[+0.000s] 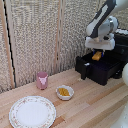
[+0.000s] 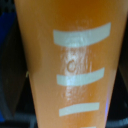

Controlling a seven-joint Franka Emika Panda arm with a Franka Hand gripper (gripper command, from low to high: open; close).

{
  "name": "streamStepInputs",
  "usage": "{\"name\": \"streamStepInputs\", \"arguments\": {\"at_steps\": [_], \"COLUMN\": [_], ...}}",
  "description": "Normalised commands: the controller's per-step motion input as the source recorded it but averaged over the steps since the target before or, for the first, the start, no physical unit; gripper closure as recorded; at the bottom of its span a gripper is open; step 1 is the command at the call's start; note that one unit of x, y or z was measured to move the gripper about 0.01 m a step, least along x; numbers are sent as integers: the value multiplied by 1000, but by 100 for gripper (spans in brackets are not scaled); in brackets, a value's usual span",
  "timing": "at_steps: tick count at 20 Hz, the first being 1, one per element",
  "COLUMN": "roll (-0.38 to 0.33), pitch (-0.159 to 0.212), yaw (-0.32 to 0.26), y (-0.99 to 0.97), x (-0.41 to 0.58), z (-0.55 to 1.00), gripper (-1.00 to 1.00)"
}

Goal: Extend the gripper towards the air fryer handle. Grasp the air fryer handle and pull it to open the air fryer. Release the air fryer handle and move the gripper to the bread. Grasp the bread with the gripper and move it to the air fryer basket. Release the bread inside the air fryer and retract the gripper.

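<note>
Air fryer (image 1: 116, 52) at right of the exterior frame, air fryer basket (image 1: 97, 67) drawn out. Gripper (image 1: 97, 53) above it at upper right, clamped on the bread (image 1: 96, 56); bread (image 2: 65, 65) fills the wrist frame.

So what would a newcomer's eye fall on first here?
The white arm's gripper holds the orange bread just above the pulled-out air fryer basket at the exterior view's right. In the wrist view the bread fills the picture. A pink cup, small bowl and plate sit on the wooden table.
</note>
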Motion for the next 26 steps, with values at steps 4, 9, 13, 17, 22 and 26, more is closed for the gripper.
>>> {"name": "streamStepInputs", "arguments": {"at_steps": [4, 9, 13, 17, 22, 26], "roll": [87, 71, 6, 0, -8, -10], "pitch": [-110, -130, -47, 0, 90, 116], "yaw": [-99, 0, 0, -1, -48, -69], "y": [-263, -219, -34, -16, 54, 77], "x": [81, 39, -2, 0, 9, 1], "z": [-241, -209, -104, 54, 649, 929], "gripper": [100, 100, -100, -100, -100, -100]}}
